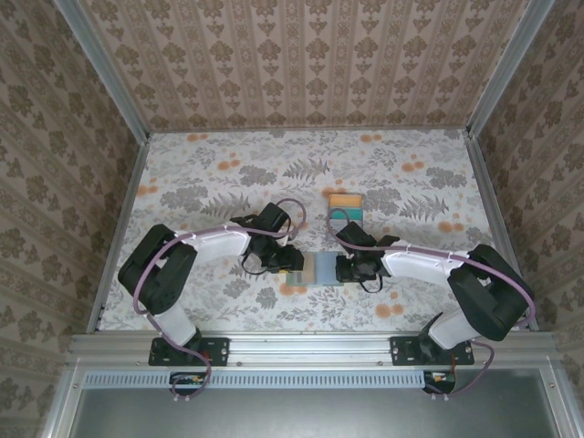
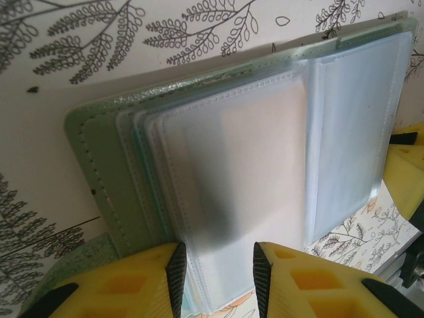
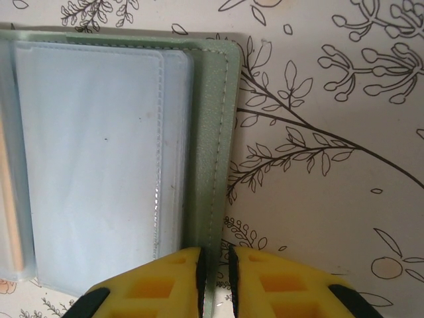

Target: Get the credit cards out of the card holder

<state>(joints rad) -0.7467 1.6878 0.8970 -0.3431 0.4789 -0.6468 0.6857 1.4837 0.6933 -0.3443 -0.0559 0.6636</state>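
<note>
Ok so I'm watching the card holder (image 1: 324,270) lying open on the floral table (image 1: 228,182), with both arms reaching in on it. The right gripper (image 3: 215,278) is pressing on the edge of the green cover (image 3: 213,132), pinning that side down. The left gripper (image 2: 215,278) is sitting at the opposite edge of the card holder, jaws part-way apart and straddling the frosted sleeves (image 2: 232,172). Honestly, I can't tell if it's gripping anything or just resting there. An orange card (image 1: 345,200) and a teal card (image 1: 347,216) are lying just beyond the card holder.

What I'm worrying about is the left claw catching sleeve plastic instead of a card, so any pull drags the whole card holder. The right claw is only pressing on a sliver of cover, so it could pop free.
</note>
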